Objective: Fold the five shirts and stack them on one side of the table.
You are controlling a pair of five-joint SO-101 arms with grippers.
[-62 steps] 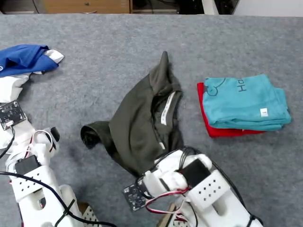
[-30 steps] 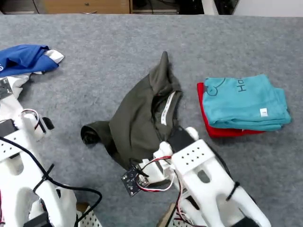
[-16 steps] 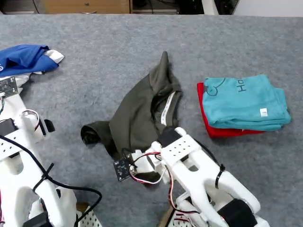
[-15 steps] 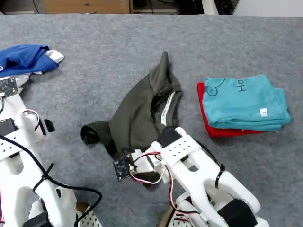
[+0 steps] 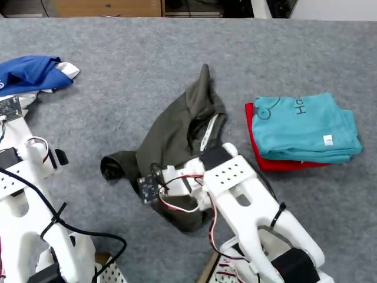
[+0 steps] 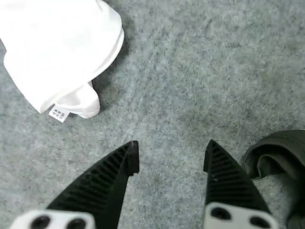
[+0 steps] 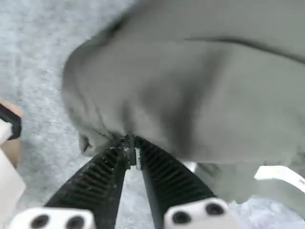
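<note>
An olive shirt [image 5: 177, 132] lies crumpled at mid-table, one sleeve [image 5: 115, 167] trailing left. My right gripper [image 7: 131, 151] is shut on a fold of its near edge [image 7: 157, 100], and the right arm [image 5: 235, 188] lies over that edge. A teal shirt [image 5: 306, 127] sits folded on a folded red shirt [image 5: 259, 156] at the right. At the far left a blue shirt [image 5: 29, 72] lies bunched beside a white shirt [image 6: 57, 47]. My left gripper [image 6: 171, 157] hangs open over bare table between the white shirt and the olive sleeve [image 6: 276, 152].
The grey felt table [image 5: 129, 53] has free room across the back and between the olive shirt and the blue one. The left arm's base [image 5: 41, 247] fills the near left corner. Furniture stands behind the far edge.
The right arm has moved slightly forward, and its gripper has just shut on the olive shirt's near edge. The left arm swung left earlier and has kept still for the last half second.
</note>
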